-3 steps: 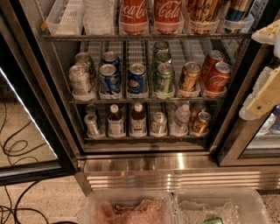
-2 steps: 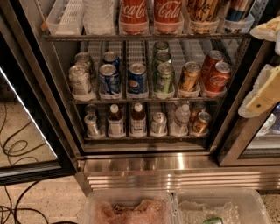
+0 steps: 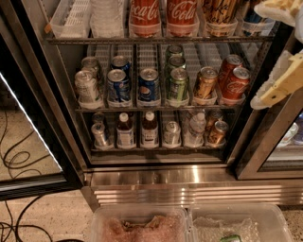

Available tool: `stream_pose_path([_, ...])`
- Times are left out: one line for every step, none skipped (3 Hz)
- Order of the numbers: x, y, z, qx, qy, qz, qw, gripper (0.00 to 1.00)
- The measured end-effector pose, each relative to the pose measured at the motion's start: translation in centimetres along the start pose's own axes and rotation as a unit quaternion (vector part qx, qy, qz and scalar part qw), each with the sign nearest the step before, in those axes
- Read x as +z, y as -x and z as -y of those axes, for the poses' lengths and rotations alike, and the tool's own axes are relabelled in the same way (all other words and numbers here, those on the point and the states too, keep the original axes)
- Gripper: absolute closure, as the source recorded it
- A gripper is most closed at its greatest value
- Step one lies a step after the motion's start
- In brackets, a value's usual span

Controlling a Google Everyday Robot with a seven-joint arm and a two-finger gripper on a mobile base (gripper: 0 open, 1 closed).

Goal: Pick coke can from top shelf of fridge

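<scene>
Two coke cans (image 3: 145,14) on top shelf (image 3: 94,40) of fridge (image 3: 165,182); your pincer (image 3: 258,54) hangs right, spread wide, holding nothing.

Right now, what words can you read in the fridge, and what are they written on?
"Coca-Cola": white script on the left coke can on the top shelf.
"Coca-Cola": white script on the right coke can beside it.
Too blurred to read: labels on the blue cans, red cans and bottles on the lower shelves.
No text on the gripper, open at the right edge.
</scene>
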State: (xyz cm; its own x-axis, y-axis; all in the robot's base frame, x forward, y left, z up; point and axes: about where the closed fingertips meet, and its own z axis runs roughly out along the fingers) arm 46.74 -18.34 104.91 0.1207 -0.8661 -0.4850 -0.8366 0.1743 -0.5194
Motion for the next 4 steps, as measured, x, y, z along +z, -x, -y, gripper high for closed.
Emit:
stream_pose_path([-0.2,0.4,0.0,-0.008,-0.002,0.004,1.0000,0.00])
stream_pose_path([-0.5,0.6,0.1,-0.010,-0.011,0.015,0.9998,0.00])
stream_pose_path([0.4,2.4,0.2,-0.026,-0.038,0.055,0.9974,0.00])
stream_pose_path([3.6,5.4,0.2,-0.069,-0.071,0.082,0.9917,0.00])
